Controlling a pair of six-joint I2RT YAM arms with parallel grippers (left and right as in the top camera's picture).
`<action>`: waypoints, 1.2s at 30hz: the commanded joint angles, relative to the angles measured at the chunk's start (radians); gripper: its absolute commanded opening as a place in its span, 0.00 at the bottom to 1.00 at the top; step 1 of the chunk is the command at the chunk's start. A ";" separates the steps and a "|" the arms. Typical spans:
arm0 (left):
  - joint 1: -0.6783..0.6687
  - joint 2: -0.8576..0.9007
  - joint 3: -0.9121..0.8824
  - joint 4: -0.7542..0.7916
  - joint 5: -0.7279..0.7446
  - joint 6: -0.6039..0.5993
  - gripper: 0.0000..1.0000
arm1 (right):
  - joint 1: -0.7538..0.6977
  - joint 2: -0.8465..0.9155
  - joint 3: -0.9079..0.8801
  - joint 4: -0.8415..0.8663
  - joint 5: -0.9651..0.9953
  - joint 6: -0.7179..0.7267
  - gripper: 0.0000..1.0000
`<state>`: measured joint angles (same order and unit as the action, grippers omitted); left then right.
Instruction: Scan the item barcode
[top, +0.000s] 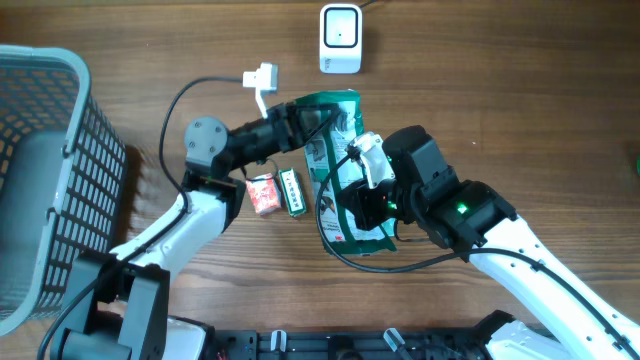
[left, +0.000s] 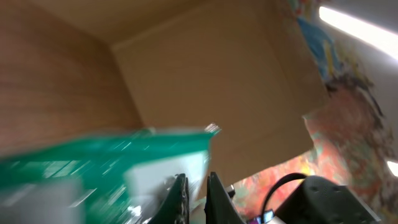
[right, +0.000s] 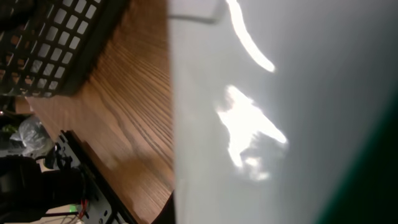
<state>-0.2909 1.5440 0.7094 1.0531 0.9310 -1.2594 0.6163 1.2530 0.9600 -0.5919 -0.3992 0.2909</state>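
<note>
green pouch (top: 330, 150), long axis toward scanner (top: 340, 38)

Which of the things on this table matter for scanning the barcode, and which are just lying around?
For the job: green bag, white scanner.

Just lying about: red packet, small green packet, grey basket, white plug.

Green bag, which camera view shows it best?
Overhead: nearly the whole green bag shows, with its printed face. Left wrist catches only a blurred green edge; right wrist only a glaring pale surface up close.
</note>
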 joint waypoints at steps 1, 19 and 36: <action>-0.037 -0.007 0.046 -0.054 -0.007 0.027 0.04 | -0.002 -0.011 0.021 0.000 0.010 0.025 0.04; 0.058 -0.014 0.060 -0.412 -0.068 0.490 0.04 | -0.002 -0.011 0.021 -0.003 0.011 0.024 0.04; 0.131 -1.009 0.096 -1.293 -0.591 1.025 0.04 | -0.002 -0.011 0.021 0.101 0.228 -0.081 0.04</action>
<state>-0.1638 0.6502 0.8059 -0.1486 0.4656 -0.3183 0.6163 1.2526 0.9604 -0.4976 -0.2100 0.2317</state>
